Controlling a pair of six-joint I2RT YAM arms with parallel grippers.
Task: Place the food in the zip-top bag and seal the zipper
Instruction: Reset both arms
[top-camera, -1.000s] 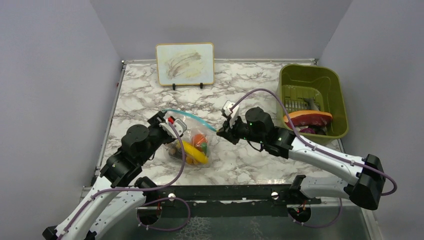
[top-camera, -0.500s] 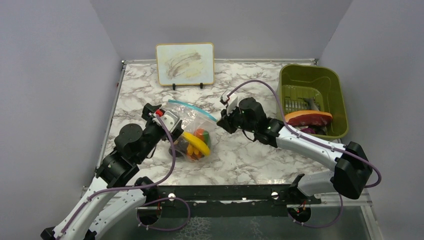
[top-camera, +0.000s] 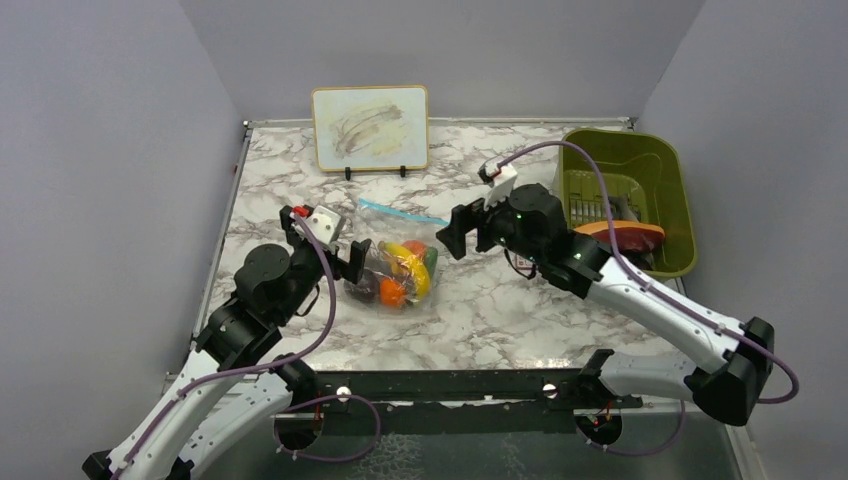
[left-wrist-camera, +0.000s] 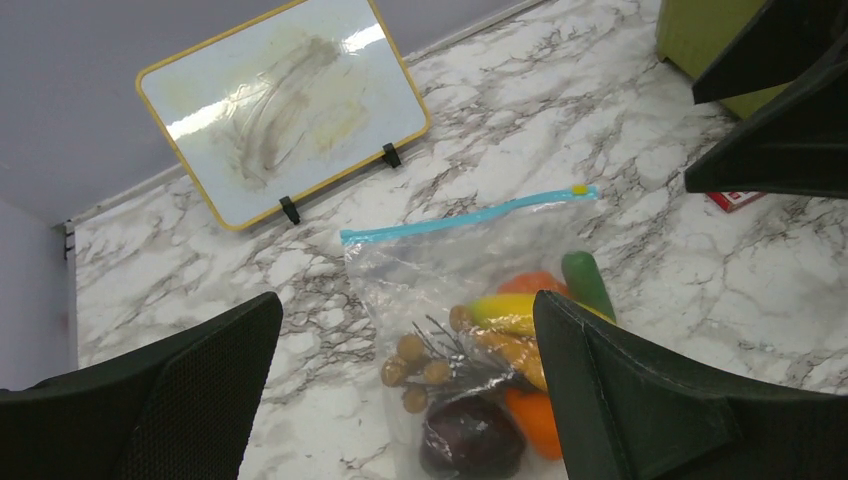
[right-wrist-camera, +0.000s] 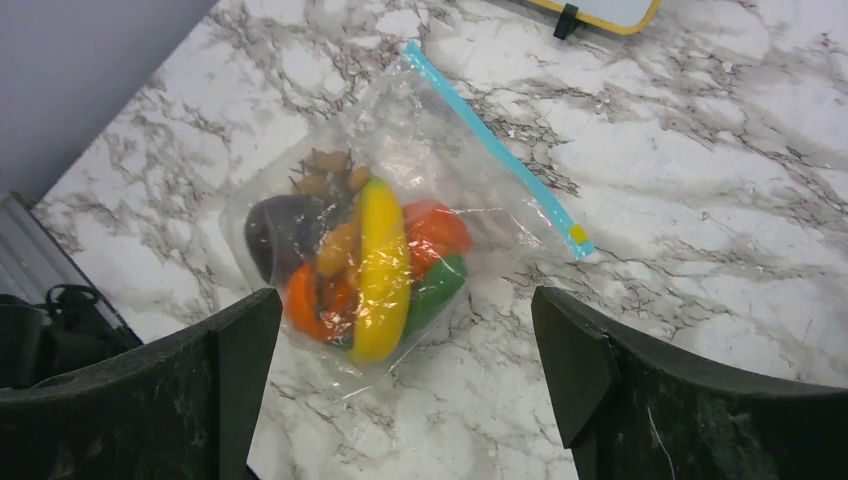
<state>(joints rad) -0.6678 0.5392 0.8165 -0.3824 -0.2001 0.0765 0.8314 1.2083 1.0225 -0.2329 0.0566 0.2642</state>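
**Both grippers let go; filled bag rests on the table**

A second ago the two arms held the bag by its mouth, the blue strip stretched between them. Now the left gripper (top-camera: 352, 262) and the right gripper (top-camera: 452, 232) both stand wide open with nothing in them, each drawn back to its own side.

The bag (right-wrist-camera: 400, 230) lies flat on the table (top-camera: 500, 310), left of centre and about midway between the near and far edges, between the two grippers. The food (right-wrist-camera: 380, 265) is bunched inside at its bottom end. The zipper (right-wrist-camera: 495, 145) shows as one straight, thin line with no gape, so it looks sealed, though I cannot check every part of it. To my eye the task is done or nearly so.
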